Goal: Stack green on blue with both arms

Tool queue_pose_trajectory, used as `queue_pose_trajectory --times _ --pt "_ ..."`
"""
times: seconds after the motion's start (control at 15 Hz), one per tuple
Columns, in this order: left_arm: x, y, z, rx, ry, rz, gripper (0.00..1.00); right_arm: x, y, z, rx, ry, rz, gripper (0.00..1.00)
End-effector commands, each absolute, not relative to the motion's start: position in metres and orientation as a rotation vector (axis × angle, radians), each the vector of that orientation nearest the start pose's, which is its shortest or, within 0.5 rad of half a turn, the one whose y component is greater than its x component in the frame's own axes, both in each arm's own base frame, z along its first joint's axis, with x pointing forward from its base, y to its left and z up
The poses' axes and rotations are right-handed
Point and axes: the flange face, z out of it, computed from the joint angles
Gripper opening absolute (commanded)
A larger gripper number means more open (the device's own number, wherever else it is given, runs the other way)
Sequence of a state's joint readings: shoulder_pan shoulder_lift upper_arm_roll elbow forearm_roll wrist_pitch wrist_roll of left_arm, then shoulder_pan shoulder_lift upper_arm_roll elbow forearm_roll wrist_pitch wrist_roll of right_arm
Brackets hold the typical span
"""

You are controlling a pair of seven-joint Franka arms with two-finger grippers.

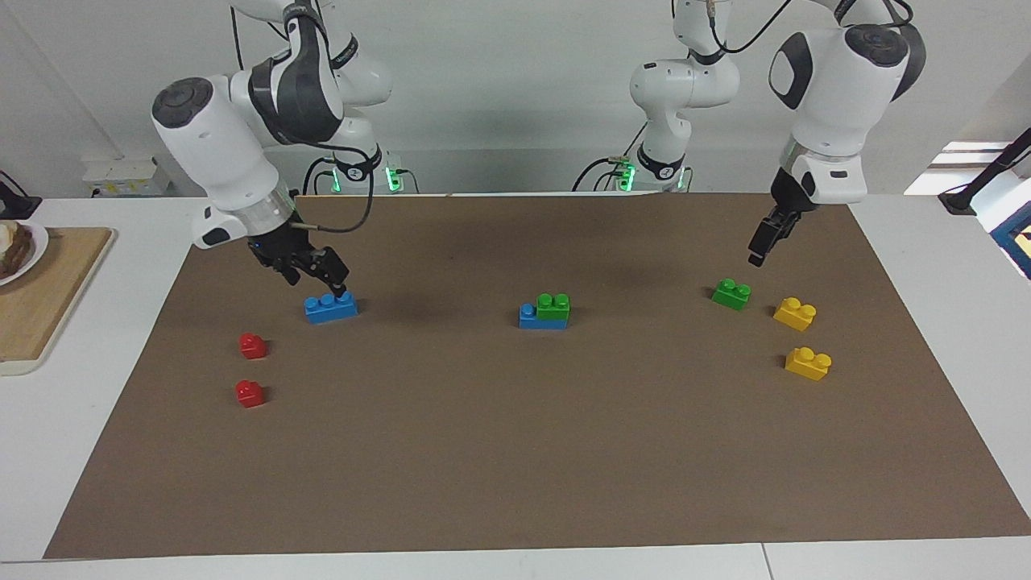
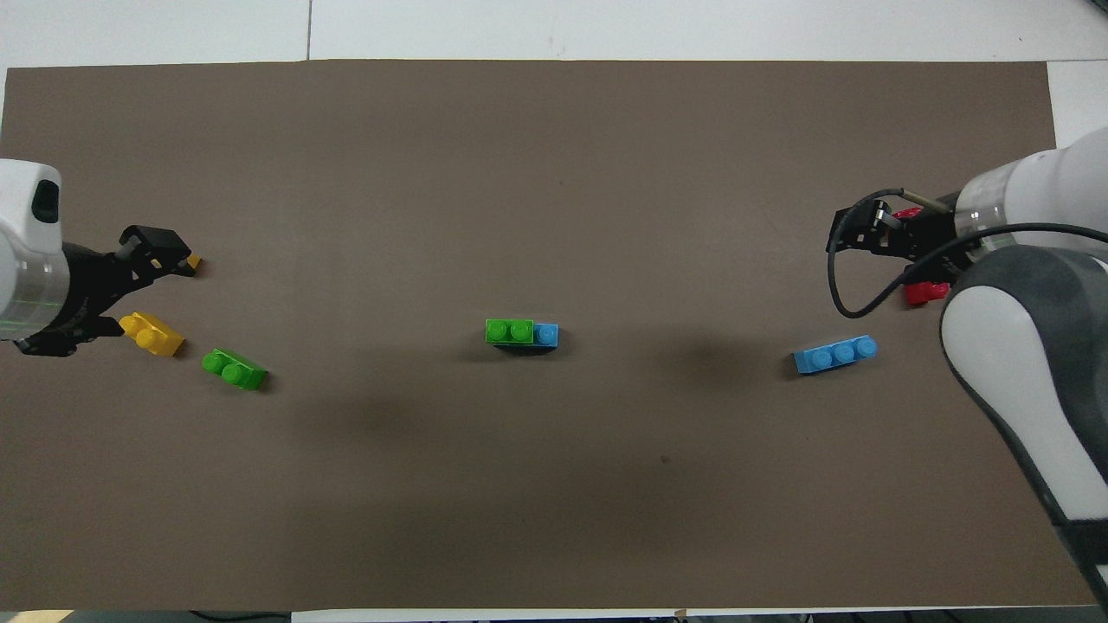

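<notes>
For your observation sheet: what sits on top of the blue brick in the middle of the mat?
A green brick sits on the blue brick, covering two studs. One blue stud shows; the join is hidden.

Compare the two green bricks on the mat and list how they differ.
The stacked green brick sits on a blue brick at the mat's middle; the loose green brick lies directly on the brown mat toward the left arm's end, beside the yellow bricks. The stacked one lies square to the mat's edges; the loose one is skewed. Both are bright green with two studs.
</notes>
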State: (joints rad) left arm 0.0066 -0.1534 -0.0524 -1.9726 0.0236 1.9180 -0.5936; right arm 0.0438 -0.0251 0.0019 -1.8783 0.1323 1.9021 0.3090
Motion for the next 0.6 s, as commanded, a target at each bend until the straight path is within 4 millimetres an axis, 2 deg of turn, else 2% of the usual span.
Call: queue_pose_trajectory --times 0.0,0.27,0.4,0.53 --pt "0.53 -0.008 0.554 -3.099 -0.513 -0.117 1.0 0.537 0.024 0.568 -3.05 0.211 -0.08 1.0" --pt "0.527 -0.006 0.559 -3.127 -0.124 -0.054 1.0 0.528 0.011 0.608 -3.107 0.015 -0.054 1.0" --pt "0.528 -0.007 0.564 -3.129 -0.028 -0.058 1.0 0.524 0.004 0.616 -3.112 -0.028 -0.022 1.0" --pt "0.534 -0.006 0.575 -3.13 -0.025 -0.034 1.0 0.522 -0.002 0.619 -3.15 -0.056 -0.024 1.0"
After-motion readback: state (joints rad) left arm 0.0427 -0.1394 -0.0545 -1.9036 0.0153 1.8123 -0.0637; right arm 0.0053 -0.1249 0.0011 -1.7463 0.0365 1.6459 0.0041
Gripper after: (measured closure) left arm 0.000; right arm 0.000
